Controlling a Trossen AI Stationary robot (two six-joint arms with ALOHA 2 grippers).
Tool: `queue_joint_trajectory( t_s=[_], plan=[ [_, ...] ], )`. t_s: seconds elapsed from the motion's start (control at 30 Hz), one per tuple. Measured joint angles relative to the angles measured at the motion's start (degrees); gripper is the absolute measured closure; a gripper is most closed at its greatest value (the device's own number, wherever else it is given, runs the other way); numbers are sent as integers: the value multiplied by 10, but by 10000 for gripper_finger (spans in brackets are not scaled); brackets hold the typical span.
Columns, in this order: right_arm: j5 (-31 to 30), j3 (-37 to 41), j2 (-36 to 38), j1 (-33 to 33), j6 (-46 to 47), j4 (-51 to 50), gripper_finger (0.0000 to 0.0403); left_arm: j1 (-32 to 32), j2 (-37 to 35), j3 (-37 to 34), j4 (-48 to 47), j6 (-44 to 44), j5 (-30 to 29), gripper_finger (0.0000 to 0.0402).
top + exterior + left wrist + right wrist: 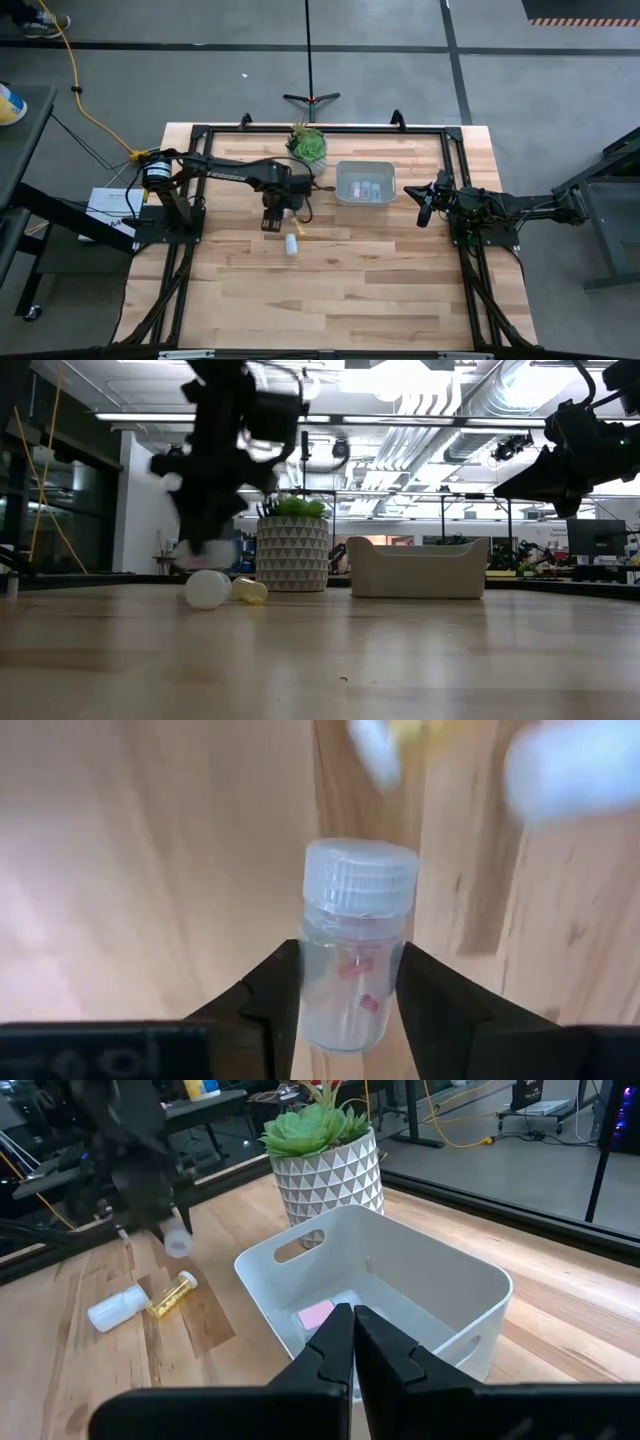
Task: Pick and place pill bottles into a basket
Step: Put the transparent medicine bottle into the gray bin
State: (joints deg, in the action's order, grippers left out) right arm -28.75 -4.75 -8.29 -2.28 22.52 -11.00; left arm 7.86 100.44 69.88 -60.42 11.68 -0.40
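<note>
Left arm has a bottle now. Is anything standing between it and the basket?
Nothing visible blocks the way. The left gripper holds a small translucent pill bottle with a pale ribbed cap above the wooden table. The translucent grey-white plastic basket is beside it, the white-potted green plant farther back off the line, and the right gripper waits beyond the basket.

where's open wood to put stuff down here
The near half of the table is bare. Crowded: the strip from the plant to the basket, with the left gripper holding a pill bottle above two loose bottles.
</note>
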Motion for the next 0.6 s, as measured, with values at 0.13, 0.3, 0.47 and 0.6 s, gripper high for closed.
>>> queue_joint_trajectory(
  t_s=[0.13,0.3,0.47,0.6],
  plan=[
    [0,0,0,0,0,0,401,0,0,60,21,0,1,225],
    [1,0,0,0,0,0,397,0,0,118,122,-7,29,219],
    [1,0,0,0,0,0,401,0,-1,146,253,-24,30,222],
    [1,0,0,0,0,0,399,0,-1,146,342,-59,30,221]
  ],
)
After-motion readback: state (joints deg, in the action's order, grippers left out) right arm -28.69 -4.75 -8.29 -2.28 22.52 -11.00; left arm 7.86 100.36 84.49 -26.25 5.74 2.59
